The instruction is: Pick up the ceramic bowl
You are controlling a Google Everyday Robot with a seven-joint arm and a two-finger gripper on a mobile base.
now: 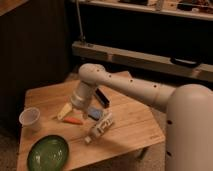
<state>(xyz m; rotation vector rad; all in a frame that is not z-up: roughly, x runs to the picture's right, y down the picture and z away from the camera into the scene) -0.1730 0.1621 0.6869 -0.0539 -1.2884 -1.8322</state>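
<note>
The ceramic bowl [48, 151] is a wide, shallow, glossy green dish with a darker rim, resting upright at the front left corner of the wooden table [135, 117]. My gripper [70, 111] hangs low over the middle of the table, behind and to the right of the bowl and well apart from it. It stands open with nothing between its fingers; one pale finger [64, 111] points toward the cup. The white arm reaches in from the right.
A translucent plastic cup [30, 119] stands at the left edge behind the bowl. An orange stick-like item [74, 120], a blue object [95, 114] and a white bottle on its side [100, 126] lie beside the gripper. Dark shelving stands behind the table.
</note>
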